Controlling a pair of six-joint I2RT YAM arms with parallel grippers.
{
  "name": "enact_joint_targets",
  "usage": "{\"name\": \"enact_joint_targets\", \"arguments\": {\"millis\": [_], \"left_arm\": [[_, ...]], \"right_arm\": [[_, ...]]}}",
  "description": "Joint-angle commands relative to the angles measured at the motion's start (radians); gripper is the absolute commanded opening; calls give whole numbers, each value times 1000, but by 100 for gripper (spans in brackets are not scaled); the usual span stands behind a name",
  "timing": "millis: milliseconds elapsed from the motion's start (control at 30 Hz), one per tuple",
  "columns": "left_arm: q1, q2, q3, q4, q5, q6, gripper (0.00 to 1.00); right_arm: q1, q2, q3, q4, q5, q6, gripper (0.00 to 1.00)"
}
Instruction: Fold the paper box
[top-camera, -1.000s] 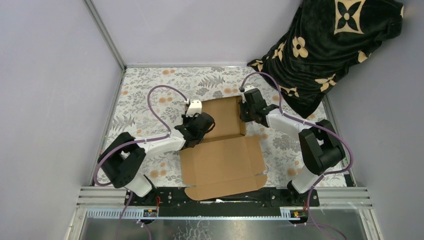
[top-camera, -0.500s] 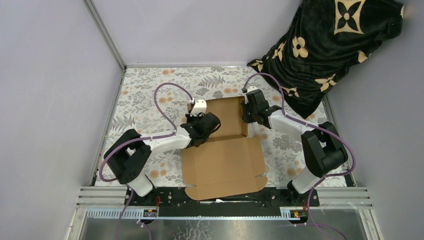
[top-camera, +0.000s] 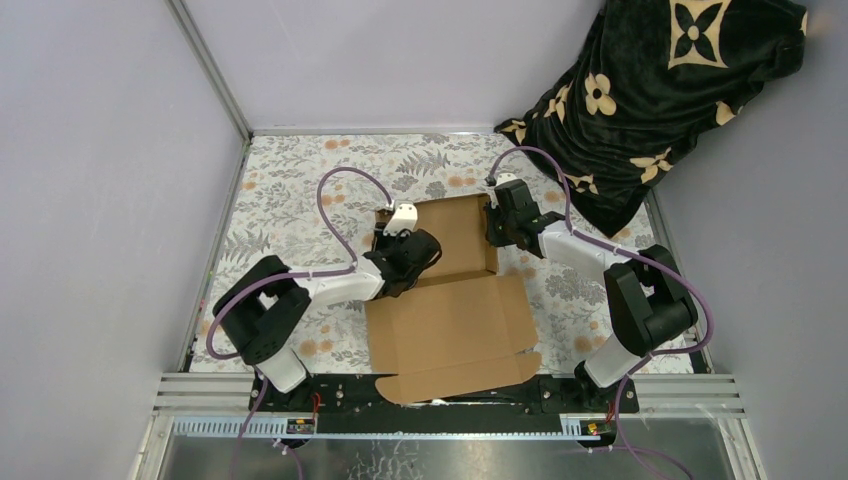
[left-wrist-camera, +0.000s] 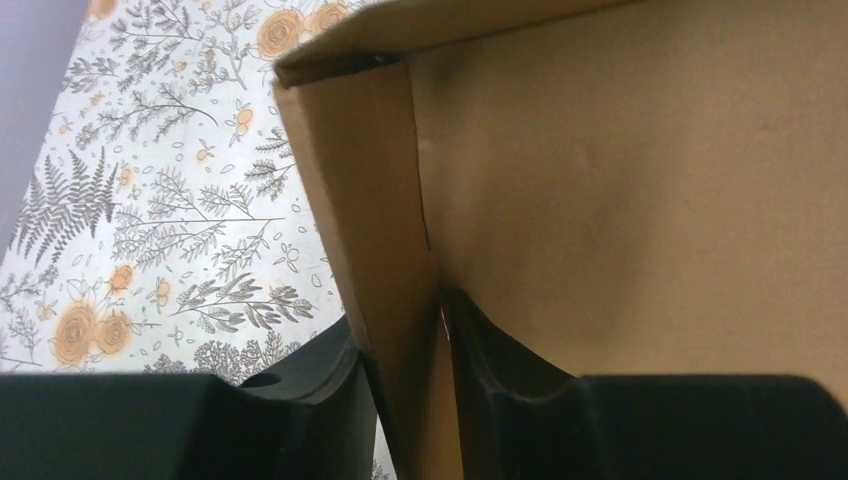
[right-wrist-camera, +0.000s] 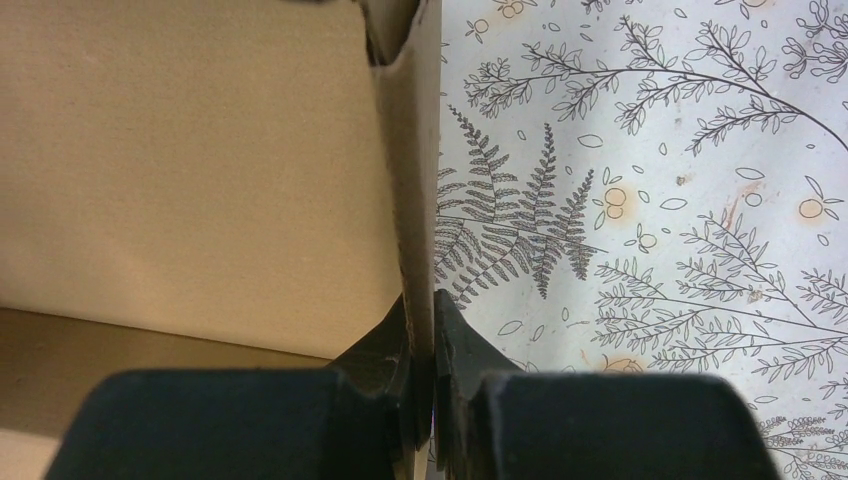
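The box (top-camera: 445, 310) lies at the middle of the table (top-camera: 290, 190). The right gripper (right-wrist-camera: 421, 330) pinches its right wall; the left gripper (left-wrist-camera: 405, 340) straddles its left wall, pinching or loose I cannot tell.

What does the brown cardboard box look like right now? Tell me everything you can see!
The paper box is plain brown corrugated cardboard, only half folded. Its far part forms a shallow tray with raised walls. The big near panel lies flat and open on the flowery tablecloth, with a rounded flap at its near end. The left gripper straddles the left wall, and the right gripper pinches the right wall.
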Motion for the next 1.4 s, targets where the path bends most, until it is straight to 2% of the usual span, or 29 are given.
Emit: {"name": "enact_joint_targets", "arguments": {"millis": [0, 133, 433, 700, 867, 1000, 1367], "left_arm": [[-10, -16, -54, 184, 54, 94, 41], [-9, -38, -72, 235, 85, 128, 52], [-6, -127, -108, 315, 166, 175, 57], [-6, -181, -99, 229, 204, 140, 59], [0, -225, -116, 166, 203, 96, 64], [22, -284, -143, 150, 256, 65, 67], [67, -355, -169, 66, 316, -5, 65]], "right_arm": [[8, -16, -17, -14, -71, 13, 0], [8, -6, -19, -8, -72, 17, 0], [8, 3, -16, -10, -74, 21, 0], [7, 23, -3, -9, -66, 27, 0], [8, 31, -6, 1, -39, 27, 0], [7, 33, 0, 5, -12, 24, 0], [5, 35, 21, 5, 12, 28, 0]]}}
